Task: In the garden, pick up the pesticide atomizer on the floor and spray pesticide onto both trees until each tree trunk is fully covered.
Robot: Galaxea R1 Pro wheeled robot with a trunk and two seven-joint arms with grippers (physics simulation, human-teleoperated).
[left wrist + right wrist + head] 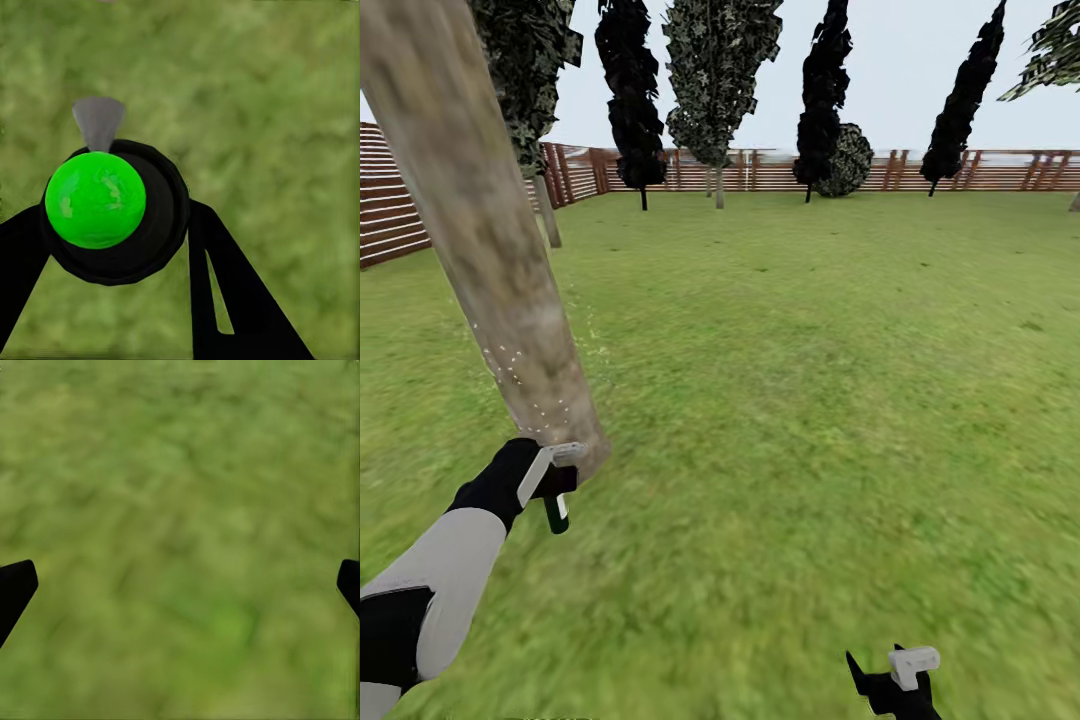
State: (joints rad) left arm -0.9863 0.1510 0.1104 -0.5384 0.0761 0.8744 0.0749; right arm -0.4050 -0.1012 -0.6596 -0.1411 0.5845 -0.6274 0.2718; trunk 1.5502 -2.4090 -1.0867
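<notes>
Left end effector [556,478] grips atomizer [96,199] at trunk [490,250] base, frame left, right end effector [180,577] open; sweep nozzle upward slowly, staying close, for full coverage.

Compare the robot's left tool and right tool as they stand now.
The left tool is shut on the pesticide atomizer, while the right tool is open with grass between its fingertips. The left tool sits right beside the tree trunk, where whitish pesticide specks show; the right tool hangs low over open floor, away from any tree. Both have black fingers and point down at grass.
</notes>
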